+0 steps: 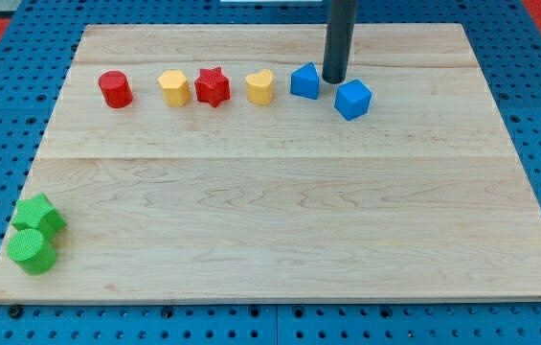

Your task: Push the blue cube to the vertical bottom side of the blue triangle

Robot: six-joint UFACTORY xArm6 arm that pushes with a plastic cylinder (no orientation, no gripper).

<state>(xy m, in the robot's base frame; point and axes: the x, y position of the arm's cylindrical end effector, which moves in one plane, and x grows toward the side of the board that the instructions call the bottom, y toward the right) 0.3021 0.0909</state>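
Note:
The blue cube [352, 99] lies near the view's top, right of centre, on the wooden board [280, 211]. The blue triangle [304, 81] lies just to its upper left, a small gap apart. My tip [333, 79] stands between them, right beside the triangle's right side and just above and left of the cube. The dark rod rises out of the view's top.
A row runs left of the triangle: a yellow heart [260, 87], a red star [213, 87], a yellow hexagon [174, 88] and a red cylinder [115, 89]. Two green blocks [36, 218] [32, 250] sit at the board's bottom left corner.

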